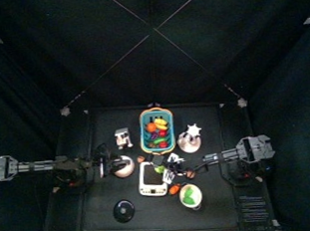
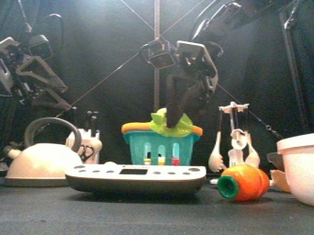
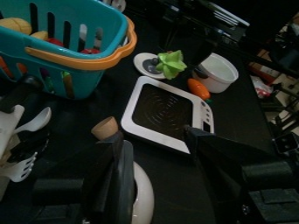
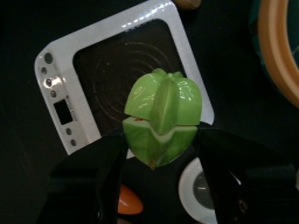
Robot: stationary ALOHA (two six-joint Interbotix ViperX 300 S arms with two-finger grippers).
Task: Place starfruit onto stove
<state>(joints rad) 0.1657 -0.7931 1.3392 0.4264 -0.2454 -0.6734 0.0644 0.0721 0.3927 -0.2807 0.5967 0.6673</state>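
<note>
My right gripper (image 4: 163,166) is shut on the green starfruit (image 4: 165,116) and holds it above the stove (image 4: 70,66), a flat white slab with a dark ringed middle. In the front view the starfruit (image 2: 173,126) hangs from the right gripper (image 2: 181,112) above and behind the stove (image 2: 135,177). In the top view the right gripper (image 1: 174,166) is at the stove's (image 1: 152,178) right edge. My left gripper (image 3: 163,171) is open and empty over the kettle (image 3: 140,194), with the stove (image 3: 163,114) beyond it.
A colourful basket (image 1: 156,130) stands behind the stove. A round bowl with a green item (image 1: 191,195) lies front right. The kettle (image 2: 43,161) stands left, an orange carrot (image 2: 243,184) and the white bowl (image 2: 297,165) right, a utensil holder (image 2: 233,138) behind.
</note>
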